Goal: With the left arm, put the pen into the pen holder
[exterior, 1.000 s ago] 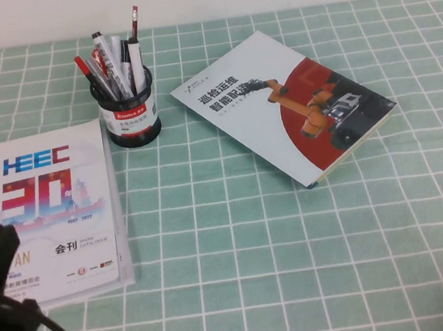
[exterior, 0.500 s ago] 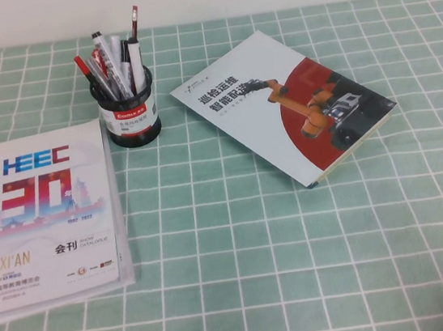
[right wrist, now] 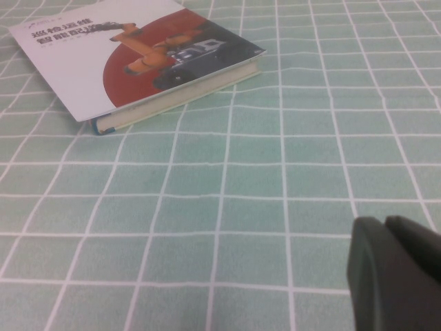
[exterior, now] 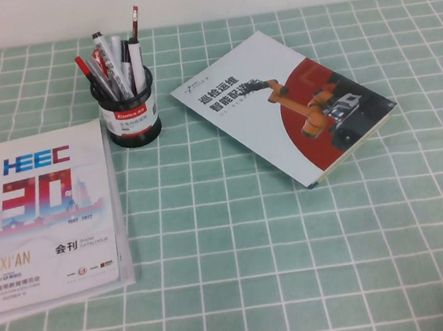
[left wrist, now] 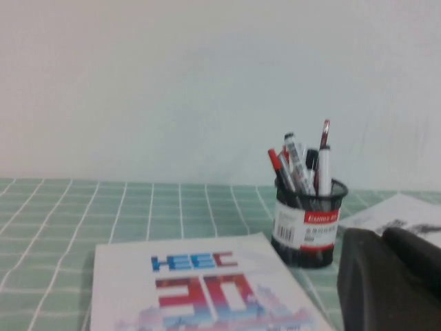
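We judge the task done: the pen [exterior: 136,62], white barrel with black cap, stands upright in the pen holder [exterior: 130,116] among slim red pens, between the white booklet [exterior: 40,218] and the robot-cover book [exterior: 287,104]. The left gripper [left wrist: 393,279] is out of the high view and is raised, near the booklet, with its fingers pressed together and empty (only a dark edge shows). The right gripper [right wrist: 396,276] rests over bare tablecloth [right wrist: 227,207], likewise closed. Nothing appears left to do.
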{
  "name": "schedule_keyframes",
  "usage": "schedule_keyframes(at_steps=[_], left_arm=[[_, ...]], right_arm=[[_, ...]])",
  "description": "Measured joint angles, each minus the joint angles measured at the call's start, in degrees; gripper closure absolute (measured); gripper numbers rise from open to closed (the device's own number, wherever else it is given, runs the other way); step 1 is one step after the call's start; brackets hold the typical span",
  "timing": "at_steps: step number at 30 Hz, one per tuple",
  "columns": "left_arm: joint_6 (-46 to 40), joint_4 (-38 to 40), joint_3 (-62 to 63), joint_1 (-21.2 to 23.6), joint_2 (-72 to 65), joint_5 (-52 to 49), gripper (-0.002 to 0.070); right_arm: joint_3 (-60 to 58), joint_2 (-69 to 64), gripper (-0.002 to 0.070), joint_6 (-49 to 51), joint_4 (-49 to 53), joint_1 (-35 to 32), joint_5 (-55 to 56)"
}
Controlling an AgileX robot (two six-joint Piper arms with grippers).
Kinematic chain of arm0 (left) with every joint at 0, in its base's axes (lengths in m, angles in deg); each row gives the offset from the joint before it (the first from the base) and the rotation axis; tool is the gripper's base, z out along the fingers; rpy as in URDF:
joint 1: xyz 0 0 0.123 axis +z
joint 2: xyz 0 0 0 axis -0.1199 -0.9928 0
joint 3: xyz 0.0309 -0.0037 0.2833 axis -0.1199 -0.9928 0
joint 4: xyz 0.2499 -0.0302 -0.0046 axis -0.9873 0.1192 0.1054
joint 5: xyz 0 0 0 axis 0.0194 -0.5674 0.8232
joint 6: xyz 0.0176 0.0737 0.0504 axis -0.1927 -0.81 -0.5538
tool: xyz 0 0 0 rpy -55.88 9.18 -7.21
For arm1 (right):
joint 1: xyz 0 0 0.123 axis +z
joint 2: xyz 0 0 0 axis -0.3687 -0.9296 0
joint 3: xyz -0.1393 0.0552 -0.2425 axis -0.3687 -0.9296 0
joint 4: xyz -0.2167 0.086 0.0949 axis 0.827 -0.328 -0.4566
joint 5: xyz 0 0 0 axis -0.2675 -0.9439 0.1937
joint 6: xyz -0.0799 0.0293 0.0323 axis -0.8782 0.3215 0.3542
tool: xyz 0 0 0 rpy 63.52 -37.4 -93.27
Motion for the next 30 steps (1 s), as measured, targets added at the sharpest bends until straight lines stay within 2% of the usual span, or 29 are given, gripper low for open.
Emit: schedule_keyframes(at_steps=[5, 16, 30], left_arm=[[0.07, -0.13, 0.00, 1.83, 1.41, -6.40, 0.0675], [2.69, -3.71, 0.00, 1.94, 1.41, -25.67, 0.0675], [4.01, -4.86, 0.11, 1.94, 1.41, -26.72, 0.0675]], right_arm=[[0.00, 0.00, 0.0696, 0.00, 0.00, 0.00, 0.00], [0.00, 0.00, 0.0696, 0.00, 0.00, 0.00, 0.00], [0.00, 0.00, 0.0696, 0.00, 0.00, 0.00, 0.00]])
